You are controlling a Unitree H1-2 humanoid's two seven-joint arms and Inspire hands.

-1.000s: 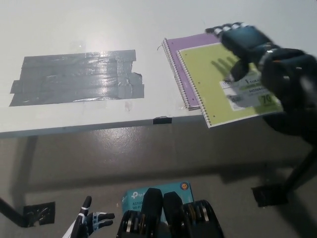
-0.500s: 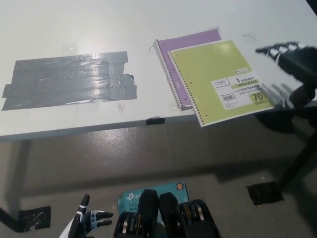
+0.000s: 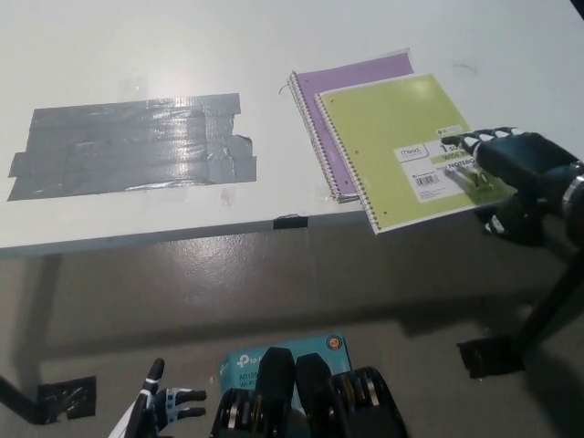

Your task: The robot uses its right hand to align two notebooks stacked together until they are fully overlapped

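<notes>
The left robot hand (image 3: 160,409), white, sits at the lower left edge of the frame, below table level, holding nothing, fingers spread; its wrist and lower part are cut off by the frame border. Beside it on the floor lies a teal box (image 3: 265,352), partly covered by dark shapes in front, its print partly readable. A patch of tape (image 3: 57,397) is on the floor at far left.

On the white table (image 3: 137,46), the left half carries a wide patch of grey duct tape (image 3: 132,144), strips overlapping, ragged at the right end. A small dark tab (image 3: 290,221) sits on the front table edge.

To the right lies the purple notebook (image 3: 351,78), largely hidden under the green notebook (image 3: 392,137); only its top strip and left spiral margin show. The green notebook is offset toward the front right, and its lower corner overhangs the table edge. The two are not aligned.

The right robot hand (image 3: 511,160), black, is at the right edge of the green notebook, fingertips extended over the label area and covering part of the printed text. It grips nothing, fingers loosely extended. Whether the fingertips press the cover cannot be determined. The arm runs off the right frame border.
</notes>
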